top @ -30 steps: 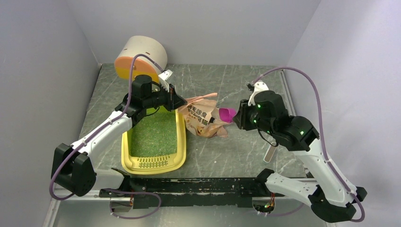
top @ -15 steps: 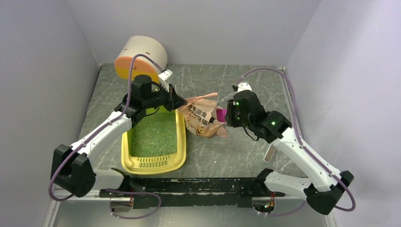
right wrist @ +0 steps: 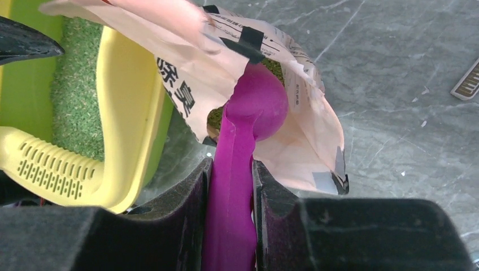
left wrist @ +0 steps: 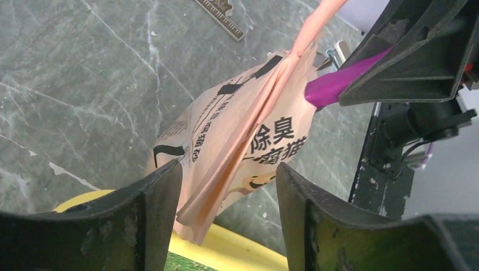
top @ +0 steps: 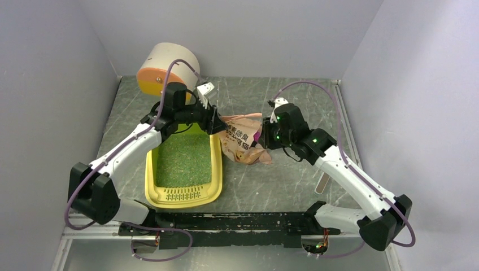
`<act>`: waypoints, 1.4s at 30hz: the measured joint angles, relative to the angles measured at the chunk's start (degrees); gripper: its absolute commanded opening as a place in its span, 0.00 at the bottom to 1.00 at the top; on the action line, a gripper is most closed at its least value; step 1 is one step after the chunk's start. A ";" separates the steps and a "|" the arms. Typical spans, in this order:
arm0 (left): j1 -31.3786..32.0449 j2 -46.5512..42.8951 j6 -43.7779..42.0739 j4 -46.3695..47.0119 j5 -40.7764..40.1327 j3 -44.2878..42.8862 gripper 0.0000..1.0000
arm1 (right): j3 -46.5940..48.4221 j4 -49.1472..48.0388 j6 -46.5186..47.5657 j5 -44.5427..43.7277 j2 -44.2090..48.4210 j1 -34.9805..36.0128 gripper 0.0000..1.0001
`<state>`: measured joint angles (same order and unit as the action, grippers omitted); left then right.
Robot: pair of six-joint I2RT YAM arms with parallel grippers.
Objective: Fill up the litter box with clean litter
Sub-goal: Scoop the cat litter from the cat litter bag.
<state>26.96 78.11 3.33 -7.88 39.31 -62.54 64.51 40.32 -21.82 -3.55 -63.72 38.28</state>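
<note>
- Overhead, your yellow litter box [top: 150, 179] sits left of centre in the frame, with its slotted grille at the lower end. A bed of clean litter [top: 183, 158] covers its floor.
- A pink-beige printed bag [top: 240, 144] lies on the grey marbled table [top: 282, 169], just right of the tray's upper corner. Its left edge meets the yellow rim and its mouth is turned toward the right of the frame.
- Your left gripper [left wrist: 229, 175] hovers at the bag's upper left edge with its jaws parted. From the wrist view, the bag's folded edge stands between the two fingers [left wrist: 152, 214] and is not pinched.
- Your right gripper [right wrist: 231, 164], just right of the bag in the overhead view, is clenched on the handle of a magenta scoop [right wrist: 257, 107]. The scoop's bowl is inside the bag's mouth, and green granules show beside it.
- A white cylinder with an orange end [top: 166, 70] stands at the upper left, beyond the tray.
</note>
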 measured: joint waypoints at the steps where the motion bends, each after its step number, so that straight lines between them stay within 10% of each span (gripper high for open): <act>1: -0.02 1.27 -1.20 -0.90 0.68 -1.14 0.69 | 0.00 -0.02 0.28 0.20 -0.63 -0.22 0.00; 6: -0.17 5.53 -5.25 -3.54 2.40 -4.48 0.67 | -0.02 -0.20 1.60 2.80 -4.31 -1.36 0.00; 24: -0.28 11.78 -9.84 -7.63 7.08 -6.19 0.05 | -4.57 -7.28 5.99 21.44 -13.99 -7.23 0.00; 32: -0.28 10.14 -9.16 -6.03 7.39 -5.57 0.05 | -5.53 -8.37 4.85 34.58 -10.05 -16.98 0.00; 42: 0.02 8.09 -7.98 -4.11 7.41 -4.04 0.05 | 1.38 3.02 5.53 25.09 -8.50 -18.53 0.00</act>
<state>26.98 86.19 -4.64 -11.99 46.72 -66.59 65.89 43.33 -16.29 21.54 -72.23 19.75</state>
